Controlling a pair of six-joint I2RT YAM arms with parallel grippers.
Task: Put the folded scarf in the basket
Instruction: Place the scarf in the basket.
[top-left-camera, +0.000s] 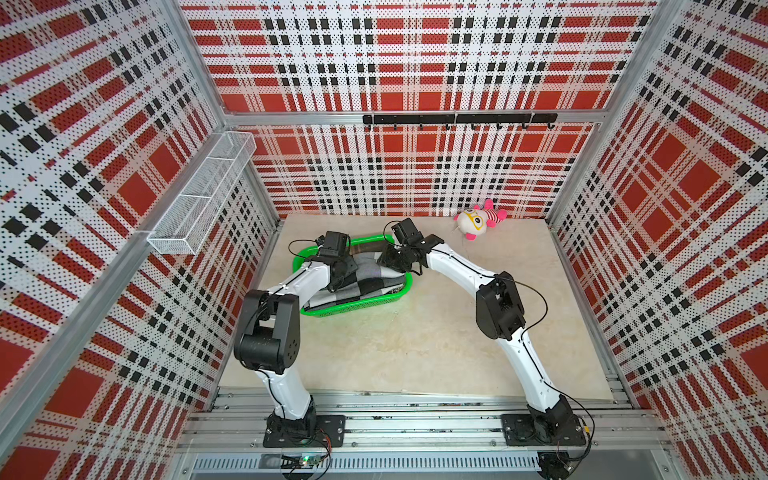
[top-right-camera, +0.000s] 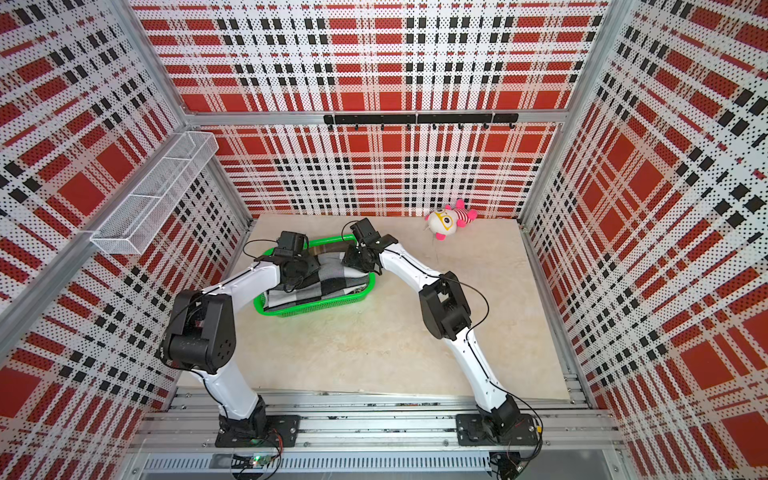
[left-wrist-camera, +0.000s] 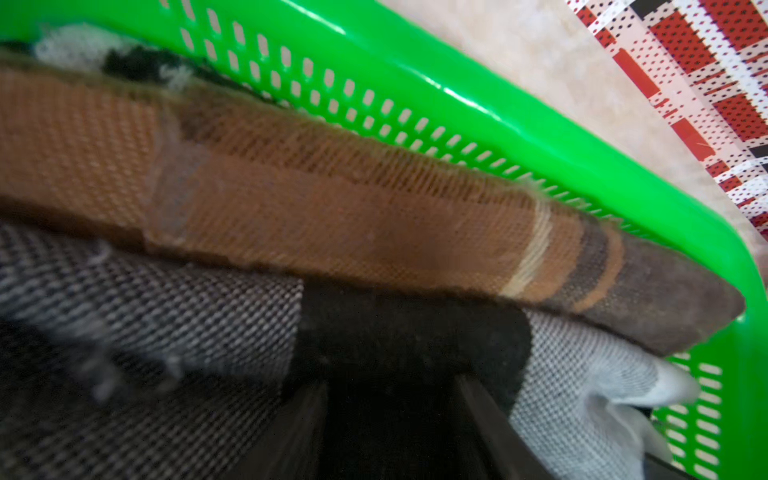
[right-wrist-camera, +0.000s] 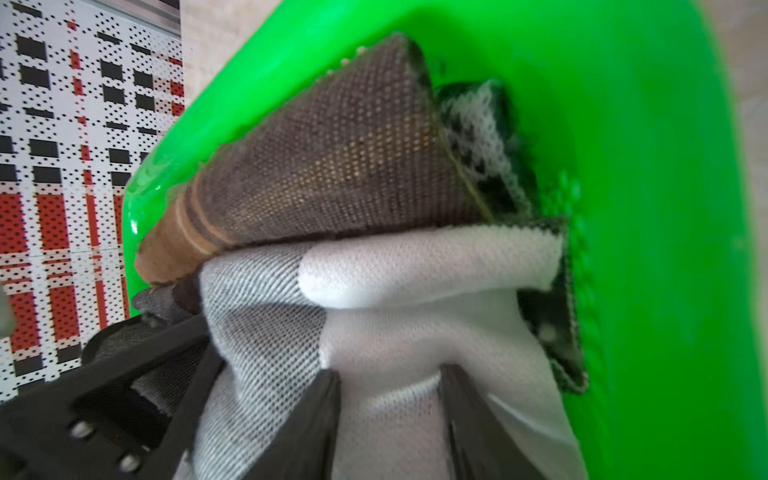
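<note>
The folded scarf (top-left-camera: 374, 282) (top-right-camera: 332, 284), checked grey, white and black, lies beside a folded brown cloth inside the bright green basket (top-left-camera: 357, 306) (top-right-camera: 316, 309) at the back left of the table. Both arms reach down into the basket. In the left wrist view my left gripper (left-wrist-camera: 390, 382) has black scarf (left-wrist-camera: 291, 208) fabric between its fingers, close to the basket wall (left-wrist-camera: 540, 137). My right gripper (right-wrist-camera: 388, 372) pinches a bulging white fold of the scarf (right-wrist-camera: 415, 266) near a basket corner (right-wrist-camera: 644, 208). In both top views the wrists hide the fingertips.
A pink and white plush toy (top-left-camera: 478, 220) lies at the back right of the beige tabletop (top-left-camera: 415, 345). On the left wall hangs a long white wire-mesh rack (top-left-camera: 203, 195). A black hook rail (top-left-camera: 457, 118) runs along the back wall.
</note>
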